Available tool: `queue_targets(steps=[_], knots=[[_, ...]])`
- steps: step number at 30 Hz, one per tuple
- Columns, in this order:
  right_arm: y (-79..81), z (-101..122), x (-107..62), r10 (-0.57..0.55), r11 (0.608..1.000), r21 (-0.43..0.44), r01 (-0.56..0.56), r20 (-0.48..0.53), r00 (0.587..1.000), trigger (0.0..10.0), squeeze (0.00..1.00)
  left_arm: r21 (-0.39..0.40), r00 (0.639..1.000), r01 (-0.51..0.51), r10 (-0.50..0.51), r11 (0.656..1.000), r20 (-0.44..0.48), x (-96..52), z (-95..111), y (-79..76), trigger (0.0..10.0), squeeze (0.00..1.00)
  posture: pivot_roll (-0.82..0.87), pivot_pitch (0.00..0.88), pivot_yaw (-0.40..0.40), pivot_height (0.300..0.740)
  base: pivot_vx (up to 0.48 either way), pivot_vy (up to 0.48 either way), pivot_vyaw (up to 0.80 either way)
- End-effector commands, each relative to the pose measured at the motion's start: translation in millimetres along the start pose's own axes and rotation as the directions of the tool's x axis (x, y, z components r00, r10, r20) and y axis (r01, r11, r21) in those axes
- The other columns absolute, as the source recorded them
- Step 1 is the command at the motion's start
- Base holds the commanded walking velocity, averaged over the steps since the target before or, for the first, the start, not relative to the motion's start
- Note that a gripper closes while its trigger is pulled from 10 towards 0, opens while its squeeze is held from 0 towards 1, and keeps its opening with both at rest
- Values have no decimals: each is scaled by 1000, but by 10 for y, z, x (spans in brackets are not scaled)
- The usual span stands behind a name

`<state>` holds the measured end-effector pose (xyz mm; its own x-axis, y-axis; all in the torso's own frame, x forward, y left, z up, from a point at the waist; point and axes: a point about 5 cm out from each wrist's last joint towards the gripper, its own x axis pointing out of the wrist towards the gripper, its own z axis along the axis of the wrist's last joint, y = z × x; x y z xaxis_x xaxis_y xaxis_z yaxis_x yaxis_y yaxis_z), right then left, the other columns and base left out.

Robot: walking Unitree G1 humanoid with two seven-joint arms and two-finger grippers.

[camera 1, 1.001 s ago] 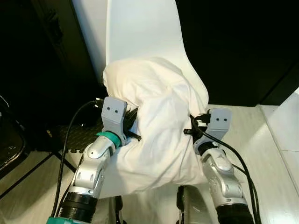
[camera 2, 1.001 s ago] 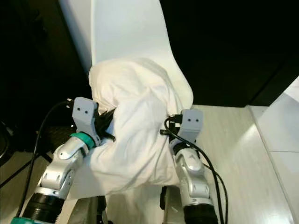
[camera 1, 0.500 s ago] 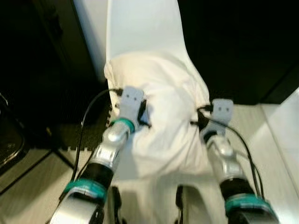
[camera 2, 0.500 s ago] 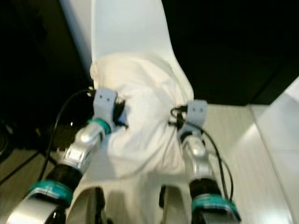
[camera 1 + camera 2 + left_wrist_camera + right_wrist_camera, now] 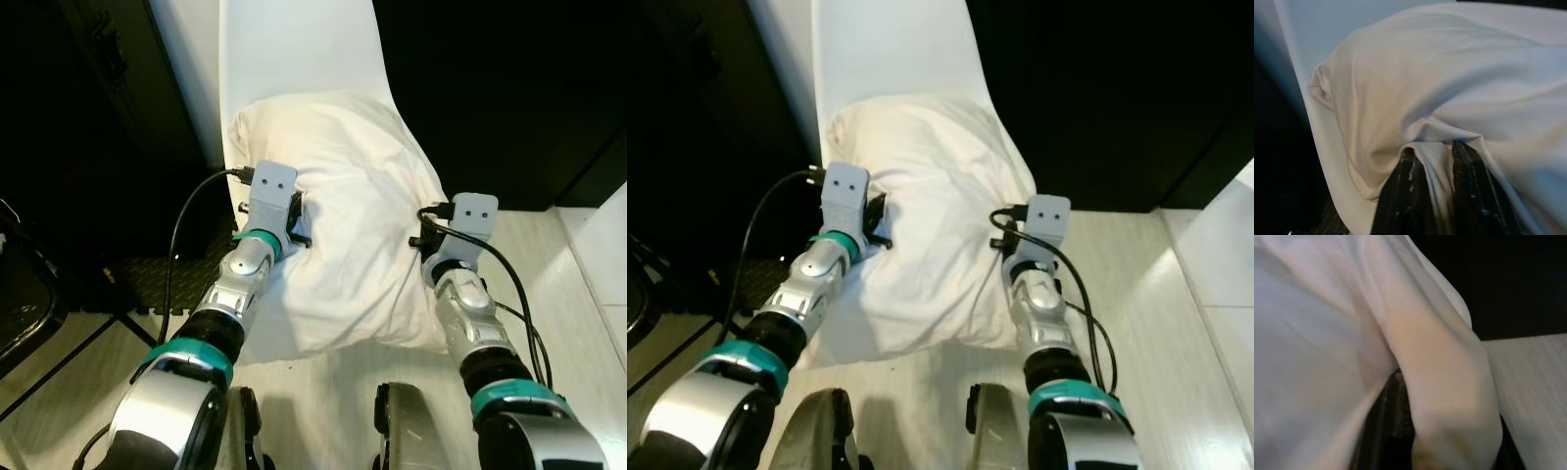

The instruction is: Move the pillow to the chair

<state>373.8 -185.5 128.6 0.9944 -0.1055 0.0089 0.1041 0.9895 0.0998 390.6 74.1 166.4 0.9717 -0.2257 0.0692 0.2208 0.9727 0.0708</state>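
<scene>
The white pillow (image 5: 348, 230) lies spread out on the seat of the white chair (image 5: 294, 49), its far end against the chair's back. My left gripper (image 5: 297, 213) is at the pillow's left edge. In the left wrist view its two black fingers (image 5: 1400, 196) pinch a fold of the pillow (image 5: 1415, 88). My right gripper (image 5: 428, 242) is at the pillow's right edge; in the right wrist view pillow cloth (image 5: 1440, 362) drapes over its dark fingers (image 5: 1383, 431), which hold a bunched fold.
A black ridged mat (image 5: 147, 284) lies on the floor left of the chair, beside dark furniture and thin black legs (image 5: 59, 352). Pale wooden floor (image 5: 549, 264) runs to the right, up to a white edge (image 5: 612, 225). My feet (image 5: 407, 431) stand right before the seat.
Both arms have reached forward and down. The pillow, held up and bunched a second ago, now lies flatter on the chair seat.
</scene>
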Motion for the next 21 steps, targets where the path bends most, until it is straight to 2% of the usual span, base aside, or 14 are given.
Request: queue_targets(steps=[1, 13, 17, 21], knots=[[39, -19, -2, -2, 1000, 26, 2, 3, 1000, 10000, 1000, -6, 1000, -10, 10, 1000, 28, 15, 46, 29, 10000, 1000, 10, 131, 144, 575, 0, 0, 0], [86, 36, -26, 39, 998, 41, -42, 83, 996, 10000, 1000, -76, 997, 30, -24, 997, 76, 3, 68, 42, 10000, 1000, 13, 98, 125, 575, 0, 0, 0], [60, 40, -87, 33, 997, 63, -41, 135, 990, 10000, 1000, -105, 991, 79, -67, 991, 116, -9, 96, -3, 10000, 1000, 8, 83, 125, 575, 0, 0, 0], [24, -3, -163, 9, 998, 60, -17, 132, 991, 10000, 1000, -123, 979, 152, -132, 981, 154, -60, 101, -3, 10000, 1000, 11, 73, 125, 575, 0, 0, 0]])
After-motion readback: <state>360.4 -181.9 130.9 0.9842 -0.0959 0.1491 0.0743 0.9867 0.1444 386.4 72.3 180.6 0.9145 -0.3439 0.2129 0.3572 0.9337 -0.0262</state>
